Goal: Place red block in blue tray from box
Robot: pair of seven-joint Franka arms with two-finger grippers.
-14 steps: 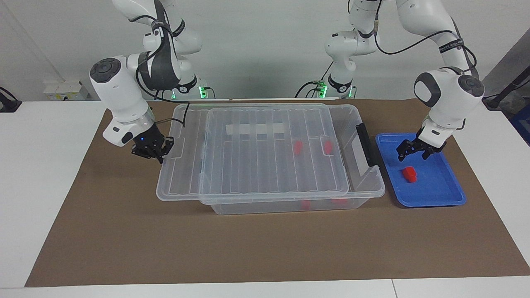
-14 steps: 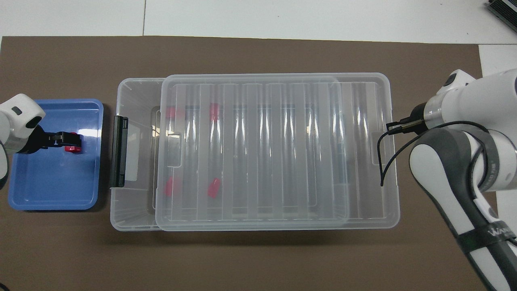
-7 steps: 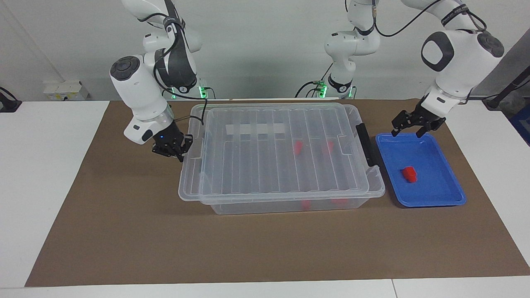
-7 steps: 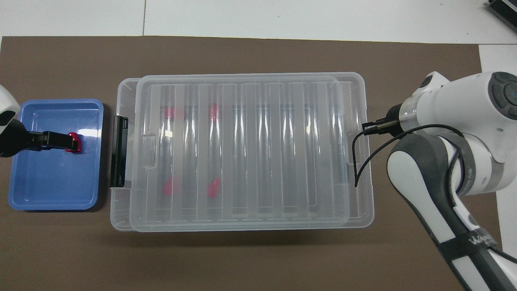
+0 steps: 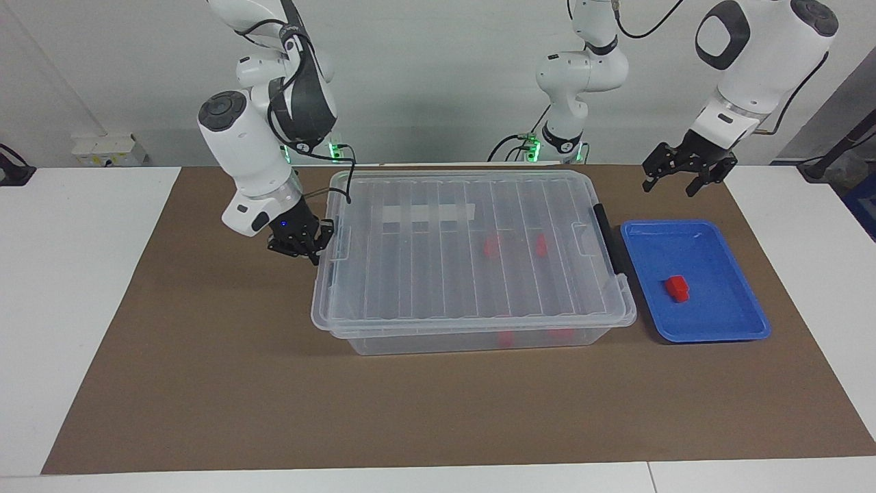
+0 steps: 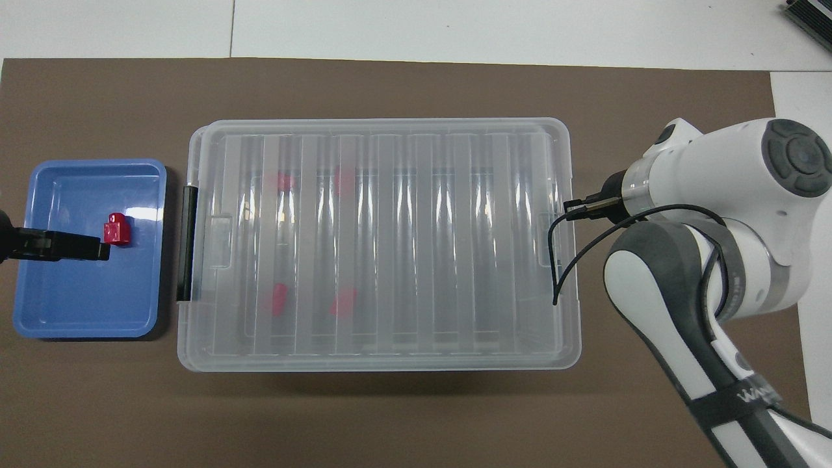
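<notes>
Brown mat; no legible labels.

No label, brand or number can be read on the box, the blue tray or the red block. The white strip seen through the lid is blank. A dark band around the right arm carries white lettering, cut off and too small to make out.
</notes>
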